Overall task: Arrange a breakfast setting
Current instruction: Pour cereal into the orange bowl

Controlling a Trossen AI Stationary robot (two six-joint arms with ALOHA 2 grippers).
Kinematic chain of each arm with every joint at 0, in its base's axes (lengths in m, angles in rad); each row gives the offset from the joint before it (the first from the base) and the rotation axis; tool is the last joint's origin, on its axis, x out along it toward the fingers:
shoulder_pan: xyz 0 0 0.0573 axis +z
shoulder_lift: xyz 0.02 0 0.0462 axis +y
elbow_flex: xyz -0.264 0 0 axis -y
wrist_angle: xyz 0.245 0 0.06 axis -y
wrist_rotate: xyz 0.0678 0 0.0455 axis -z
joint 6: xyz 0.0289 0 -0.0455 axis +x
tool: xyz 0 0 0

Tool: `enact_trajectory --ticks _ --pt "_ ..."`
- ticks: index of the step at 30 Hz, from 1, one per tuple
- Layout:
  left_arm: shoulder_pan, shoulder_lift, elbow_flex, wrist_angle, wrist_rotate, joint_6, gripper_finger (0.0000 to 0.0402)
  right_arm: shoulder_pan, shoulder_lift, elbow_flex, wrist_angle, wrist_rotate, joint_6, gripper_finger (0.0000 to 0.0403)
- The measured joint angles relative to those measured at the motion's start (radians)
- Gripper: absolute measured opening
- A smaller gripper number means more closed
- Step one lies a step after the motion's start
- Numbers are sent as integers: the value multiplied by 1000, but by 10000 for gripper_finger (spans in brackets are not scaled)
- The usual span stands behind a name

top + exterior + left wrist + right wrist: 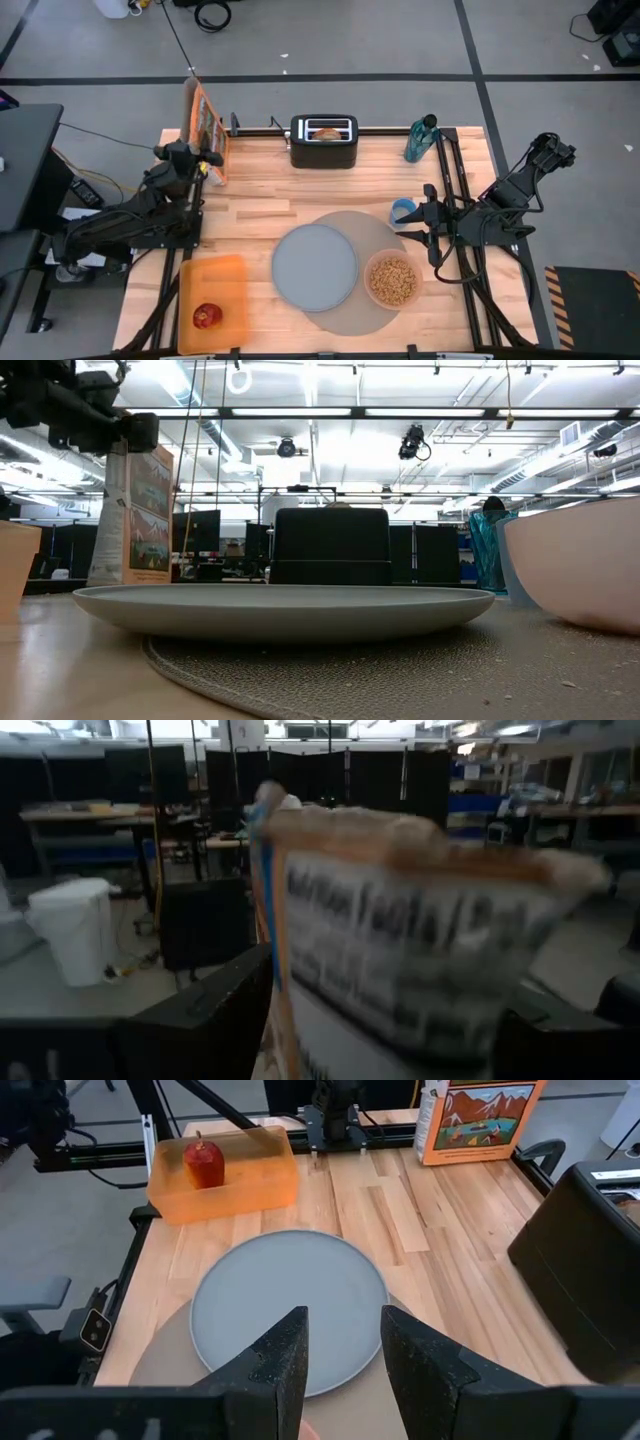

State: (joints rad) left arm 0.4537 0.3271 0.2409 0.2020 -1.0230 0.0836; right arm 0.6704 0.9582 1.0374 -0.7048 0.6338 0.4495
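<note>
A blue-grey plate lies on the round grey mat. On the mat's right part stands the pink bowl, filled with cereal. The red apple lies in an orange tray at the near left. The bagel half sticks out of the black toaster. No spoon is in view. My left gripper is at the top of an upright orange cereal box at the far left. My right gripper is open and empty above the mat's right side. My left gripper has the cereal box's upper part between its two fingers, one finger on each broad face. It comes level from the table's left side. In the low view the box stands upright with its bottom at table level.
A teal bottle stands at the far right and a blue cup beside the mat. The toaster stands at the far middle. Bare wood lies between the box, the tray and the mat.
</note>
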Motion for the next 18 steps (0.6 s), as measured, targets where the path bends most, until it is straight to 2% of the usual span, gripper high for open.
enact_trajectory --ticks 5,12,18 --pt "-53 0 32 -20 -69 93 254 0 0 0 0 0 0 135" --pt "-109 0 94 -215 -76 97 254 0 0 0 0 0 -2 135" --pt "-148 0 219 -364 -76 80 254 0 0 0 0 0 0 135"
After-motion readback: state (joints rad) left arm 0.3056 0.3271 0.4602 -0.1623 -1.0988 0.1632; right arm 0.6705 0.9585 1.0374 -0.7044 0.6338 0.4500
